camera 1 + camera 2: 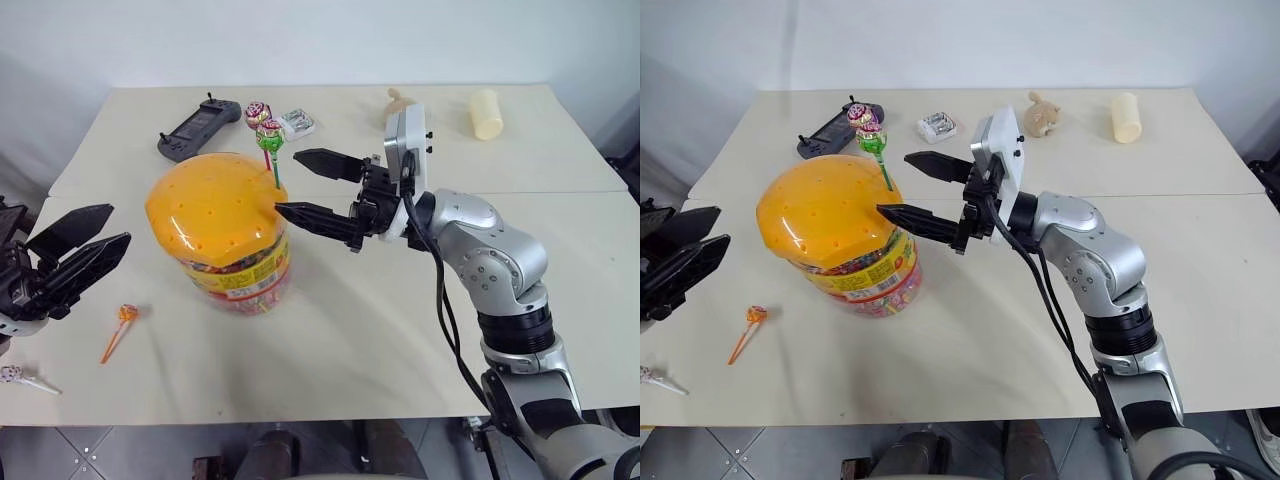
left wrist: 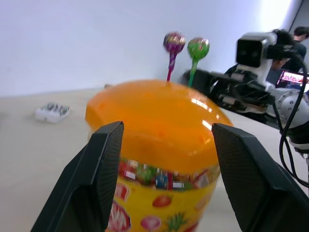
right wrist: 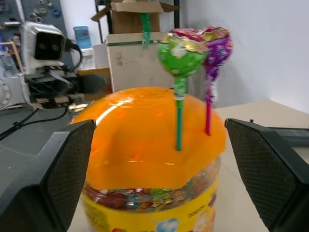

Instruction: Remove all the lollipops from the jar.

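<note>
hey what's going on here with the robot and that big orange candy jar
The robot is pulling lollipops out of the jar on the table. Two already lie on the table near its left side, an orange lollipop and another one at the edge. A green lollipop and a purple lollipop stand in the lid's holes. The right gripper is open beside them; the left gripper, also open, holds nothing.

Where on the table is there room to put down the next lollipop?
Bare tabletop lies in front of the jar, between the orange lollipop and the right arm. More lies beyond the right gripper, between the small box and the cream cylinder. Around the jar's lid, both open grippers crowd in; the left gripper is close.
</note>
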You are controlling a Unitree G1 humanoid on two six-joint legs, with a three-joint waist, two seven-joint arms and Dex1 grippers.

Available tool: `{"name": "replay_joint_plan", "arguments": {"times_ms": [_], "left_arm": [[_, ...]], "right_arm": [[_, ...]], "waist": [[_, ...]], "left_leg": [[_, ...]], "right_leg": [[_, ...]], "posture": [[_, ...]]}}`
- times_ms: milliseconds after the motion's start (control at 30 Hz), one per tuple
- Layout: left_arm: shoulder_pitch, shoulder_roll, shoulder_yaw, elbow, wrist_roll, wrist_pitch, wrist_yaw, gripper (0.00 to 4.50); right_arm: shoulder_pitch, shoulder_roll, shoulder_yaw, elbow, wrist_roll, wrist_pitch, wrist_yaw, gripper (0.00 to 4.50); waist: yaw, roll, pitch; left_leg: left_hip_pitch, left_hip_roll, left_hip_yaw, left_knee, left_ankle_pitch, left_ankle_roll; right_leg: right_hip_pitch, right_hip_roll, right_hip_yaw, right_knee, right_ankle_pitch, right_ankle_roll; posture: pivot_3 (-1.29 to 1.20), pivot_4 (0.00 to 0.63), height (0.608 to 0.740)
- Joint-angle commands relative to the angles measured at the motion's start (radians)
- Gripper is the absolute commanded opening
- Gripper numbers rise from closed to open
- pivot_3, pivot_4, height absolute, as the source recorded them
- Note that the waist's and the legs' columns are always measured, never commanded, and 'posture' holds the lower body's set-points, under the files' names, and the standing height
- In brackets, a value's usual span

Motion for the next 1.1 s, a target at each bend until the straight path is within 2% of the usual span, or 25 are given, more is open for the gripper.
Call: {"name": "replay_joint_plan", "arguments": {"times_ms": [33, 367, 733, 833, 967, 1100], "left_arm": [[-0.013, 0.013, 0.014, -0.01, -0.03, -0.019, -0.009, 3.12], [0.032, -0.008, 0.044, 0.019, -0.019, -0.05, -0.032, 3.12], [0.051, -0.009, 0.055, 0.055, -0.009, -0.083, -0.051, 3.12], [0.054, -0.011, 0.055, 0.06, -0.007, -0.091, -0.05, 3.12], [0.056, -0.009, 0.051, 0.063, -0.006, -0.098, -0.051, 3.12], [0.057, -0.009, 0.05, 0.064, -0.004, -0.104, -0.05, 3.12]], "right_arm": [[-0.051, 0.03, -0.003, 0.011, -0.023, -0.015, -0.015, 3.55], [-0.085, 0.077, 0.008, 0.022, -0.043, 0.0, 0.005, 0.06], [-0.108, 0.085, 0.001, 0.048, -0.027, 0.04, 0.058, 0.02], [-0.109, 0.09, -0.009, 0.057, -0.036, 0.058, 0.032, 0.02], [-0.106, 0.09, 0.007, 0.049, -0.073, 0.01, 0.046, 1.19], [-0.098, 0.067, 0.018, 0.018, -0.066, 0.026, 0.093, 1.19]], "waist": [[-0.003, 0.0, 0.0], [-0.006, 0.0, 0.0], [-0.006, 0.0, 0.0], [-0.006, 0.0, 0.0], [-0.006, 0.0, 0.0], [-0.005, 0.0, 0.0]], "left_leg": [[0.0, 0.0, 0.0, 0.0, 0.0, 0.0], [0.0, 0.002, 0.001, 0.0, -0.001, -0.001], [0.0, 0.002, 0.001, 0.0, -0.001, -0.001], [0.0, 0.002, 0.001, 0.0, -0.001, -0.001], [0.0, 0.002, 0.001, 0.0, -0.001, -0.001], [0.0, 0.002, 0.001, 0.0, -0.001, -0.001]], "right_leg": [[0.0, 0.0, 0.0, 0.0, 0.0, 0.0], [-0.001, 0.003, 0.0, 0.0, 0.0, 0.0], [-0.002, 0.004, 0.0, 0.0, 0.0, 0.0], [-0.002, 0.004, 0.001, 0.0, 0.0, 0.0], [-0.002, 0.004, 0.0, 0.0, 0.0, 0.0], [-0.002, 0.004, 0.001, 0.0, 0.0, 0.0]], "posture": [[0.0, 0.15, 0.74], [0.0, 0.15, 0.74], [0.0, 0.15, 0.74], [0.0, 0.15, 0.74], [0.0, 0.15, 0.74], [0.0, 0.15, 0.74]]}}
